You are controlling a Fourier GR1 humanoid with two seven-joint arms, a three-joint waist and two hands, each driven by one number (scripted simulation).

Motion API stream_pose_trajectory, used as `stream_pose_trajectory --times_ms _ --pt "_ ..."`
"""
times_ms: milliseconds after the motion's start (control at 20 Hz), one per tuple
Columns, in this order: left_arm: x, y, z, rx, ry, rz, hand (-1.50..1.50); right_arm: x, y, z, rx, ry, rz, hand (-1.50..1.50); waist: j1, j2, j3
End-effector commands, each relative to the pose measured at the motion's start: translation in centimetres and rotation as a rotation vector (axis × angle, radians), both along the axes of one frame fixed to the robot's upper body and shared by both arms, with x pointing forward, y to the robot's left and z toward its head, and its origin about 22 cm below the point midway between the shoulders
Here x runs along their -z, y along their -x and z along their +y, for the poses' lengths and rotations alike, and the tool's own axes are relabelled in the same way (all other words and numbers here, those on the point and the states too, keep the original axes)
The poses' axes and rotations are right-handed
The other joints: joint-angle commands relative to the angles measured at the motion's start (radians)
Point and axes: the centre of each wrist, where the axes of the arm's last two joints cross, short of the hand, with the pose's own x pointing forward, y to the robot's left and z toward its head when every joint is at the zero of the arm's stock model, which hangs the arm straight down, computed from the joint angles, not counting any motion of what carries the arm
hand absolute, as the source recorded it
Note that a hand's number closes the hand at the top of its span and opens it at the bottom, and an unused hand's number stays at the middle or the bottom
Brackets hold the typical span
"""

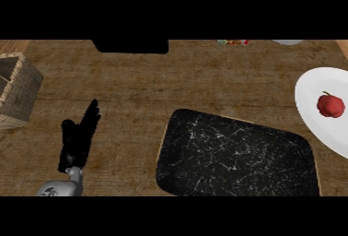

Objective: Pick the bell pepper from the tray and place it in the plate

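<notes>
Red bell pepper [330, 105] lies on the white plate [314, 115], far right of your left hand [77, 138], which rests open, empty. Tray [234, 156] bare; placement looks complete, nothing further required.

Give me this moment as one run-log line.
bell pepper: on plate | tray: nothing on it | left hand: open, resting left of tray | right hand: not in view

Items on counter [204, 78] beyond tray [238, 159]
</notes>
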Motion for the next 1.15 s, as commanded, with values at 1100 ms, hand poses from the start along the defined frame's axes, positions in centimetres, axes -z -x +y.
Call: stream_pose_trajectory --times_ms 1100 --pt "-0.1 -0.2 -0.9 0.008 0.008 -0.011 0.0 0.3 5.3 -2.8 0.181 0.054 -0.013 -1.5 0.007 0.007 0.005"
